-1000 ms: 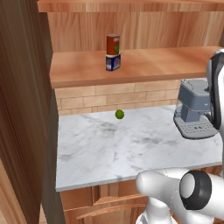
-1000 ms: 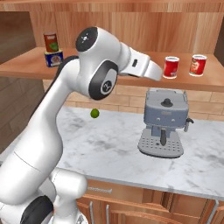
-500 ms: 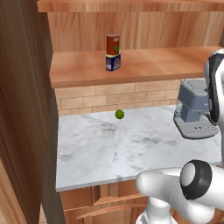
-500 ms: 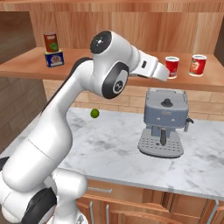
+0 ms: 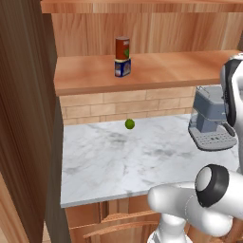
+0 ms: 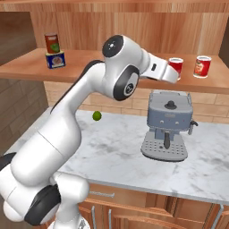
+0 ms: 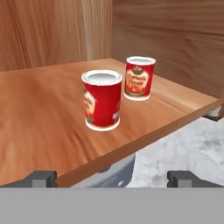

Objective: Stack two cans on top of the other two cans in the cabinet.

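Your gripper (image 7: 112, 178) is spread wide, holding nothing; the nearer red can (image 7: 102, 99) stands at twelve o'clock, the second red can (image 7: 139, 78) at one.

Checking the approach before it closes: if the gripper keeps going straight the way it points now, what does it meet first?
Probably the nearer red can on the cabinet shelf, which sits roughly centred ahead of the open gripper; depth is unclear.

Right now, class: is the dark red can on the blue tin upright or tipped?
Upright. The dark red can stands squarely on the blue tin, flat top level, on the cabinet shelf.
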Motion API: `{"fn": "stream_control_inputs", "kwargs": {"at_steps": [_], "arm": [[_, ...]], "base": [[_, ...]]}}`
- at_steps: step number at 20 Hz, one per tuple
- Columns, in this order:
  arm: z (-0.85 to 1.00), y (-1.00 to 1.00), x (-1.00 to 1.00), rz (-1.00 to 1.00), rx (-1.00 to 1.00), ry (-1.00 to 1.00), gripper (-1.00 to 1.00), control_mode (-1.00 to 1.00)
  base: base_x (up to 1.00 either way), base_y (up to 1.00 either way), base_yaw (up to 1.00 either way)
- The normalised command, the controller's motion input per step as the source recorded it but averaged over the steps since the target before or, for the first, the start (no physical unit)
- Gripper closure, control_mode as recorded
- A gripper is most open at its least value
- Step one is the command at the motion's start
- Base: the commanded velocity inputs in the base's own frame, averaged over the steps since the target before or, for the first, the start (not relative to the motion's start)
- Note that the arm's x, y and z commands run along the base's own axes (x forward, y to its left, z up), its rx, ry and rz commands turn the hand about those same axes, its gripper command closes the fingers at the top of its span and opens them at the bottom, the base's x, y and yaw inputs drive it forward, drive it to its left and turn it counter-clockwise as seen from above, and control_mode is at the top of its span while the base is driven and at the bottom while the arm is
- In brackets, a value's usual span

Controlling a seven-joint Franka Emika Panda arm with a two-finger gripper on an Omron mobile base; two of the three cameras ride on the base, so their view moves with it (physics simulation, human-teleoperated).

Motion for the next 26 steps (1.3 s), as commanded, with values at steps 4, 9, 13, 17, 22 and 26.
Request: {"fn": "stream_control_inputs", "kwargs": {"at_steps": [4, 9, 13, 17, 22, 26], "arm": [[0.0, -0.12, 0.25, 0.0, 0.0, 0.0, -1.0, -1.0], [0.0, -0.1, 0.25, 0.0, 0.01, 0.01, -1.0, -1.0], [0.0, -0.13, 0.25, 0.0, 0.02, 0.01, -1.0, -1.0], [0.0, -0.21, 0.15, 0.0, 0.01, 0.01, -1.0, -1.0], [-0.01, -0.21, 0.16, 0.0, 0.01, 0.01, -1.0, -1.0], [-0.01, -0.13, 0.16, 0.0, 0.02, 0.0, -1.0, -1.0]], "base": [[0.0, 0.0, 0.0], [0.0, 0.0, 0.0], [0.0, 0.0, 0.0], [0.0, 0.0, 0.0], [0.0, 0.0, 0.0], [0.0, 0.0, 0.0]]}}
